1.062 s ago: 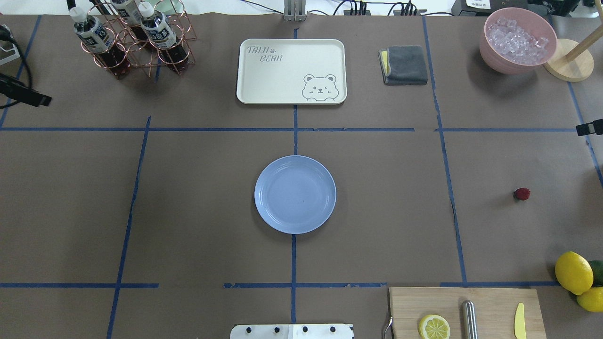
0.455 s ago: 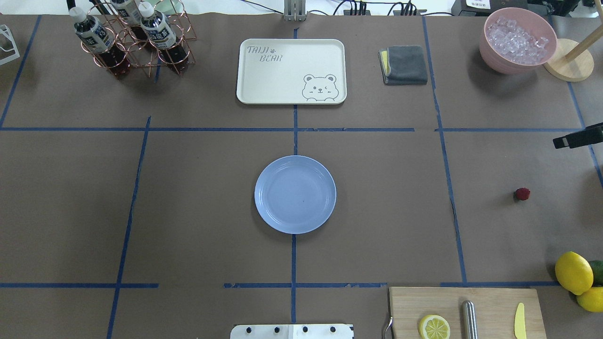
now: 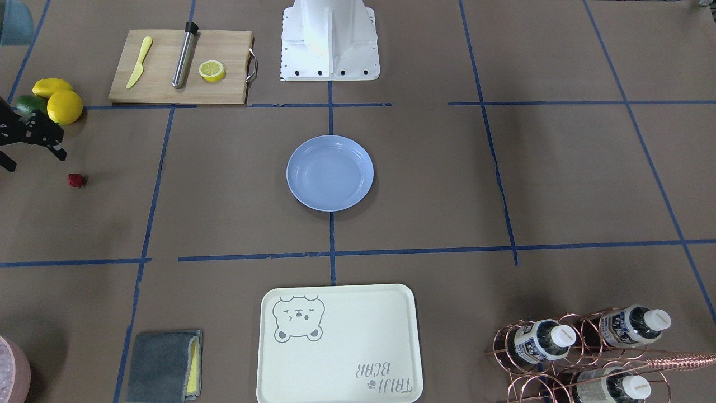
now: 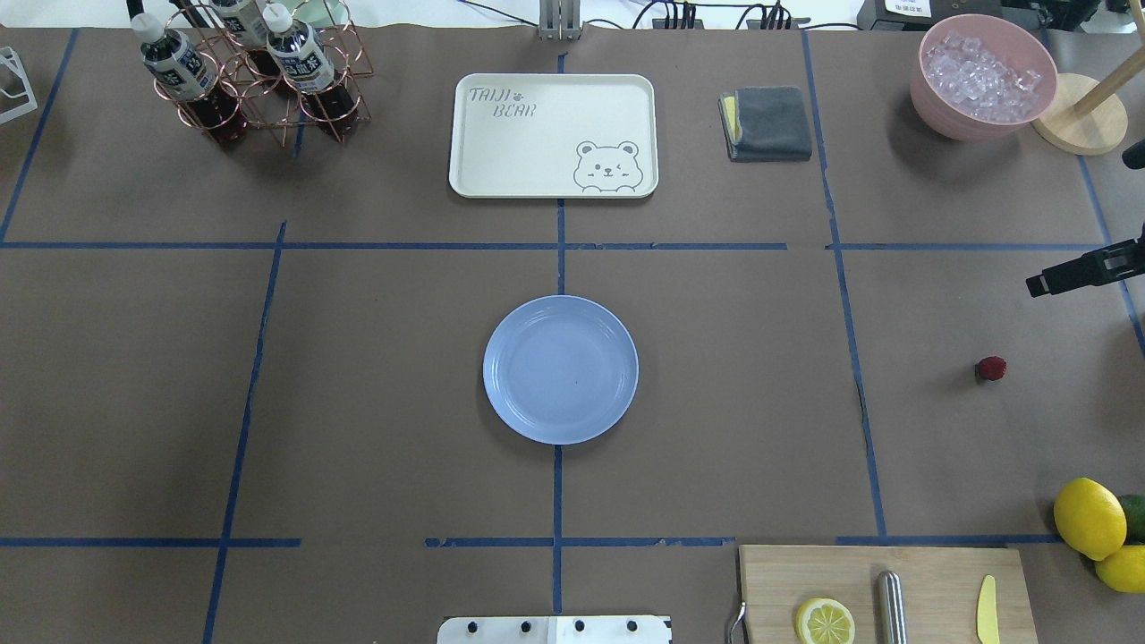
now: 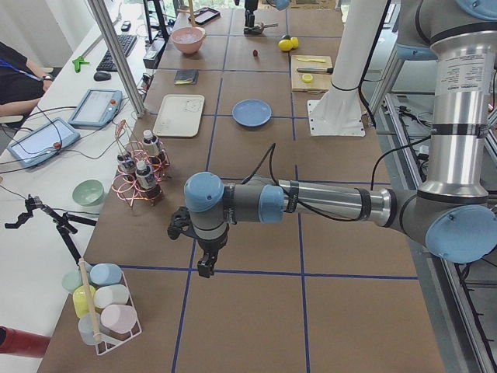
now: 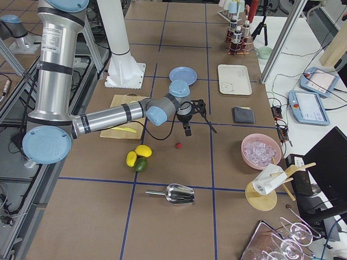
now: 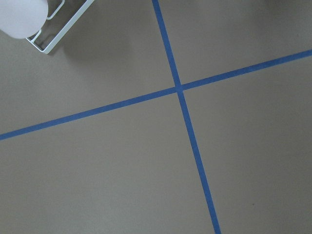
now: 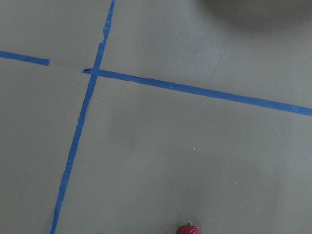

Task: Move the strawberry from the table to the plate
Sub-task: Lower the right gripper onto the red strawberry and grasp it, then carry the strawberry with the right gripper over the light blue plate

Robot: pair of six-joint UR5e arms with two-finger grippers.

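The strawberry [image 4: 991, 368], tiny and dark red, lies on the brown-paper table [image 4: 358, 358] far to the right; it also shows as the strawberry [image 3: 75, 179] and at the bottom edge of the right wrist view [image 8: 189, 229]. The light-blue plate [image 4: 561, 369] sits bare at the table's middle. My right gripper [image 3: 36, 161] hovers just beyond the strawberry, its fingers [image 4: 1064, 275] spread open and holding nothing. The left gripper [image 5: 203, 268] hangs over the table's far left end; it holds nothing, but I cannot tell whether it is open or closed.
Two lemons and an avocado [image 4: 1132, 502] lie near the strawberry, beside a cutting board [image 4: 886, 581] with a lemon half, a knife and a metal rod. A bear tray [image 4: 554, 134], grey cloth [image 4: 767, 122], ice bowl [image 4: 984, 76] and bottle rack [image 4: 250, 80] stand at the back.
The right gripper has come further in from the right edge, toward the strawberry. The left arm has left the overhead view's left edge.
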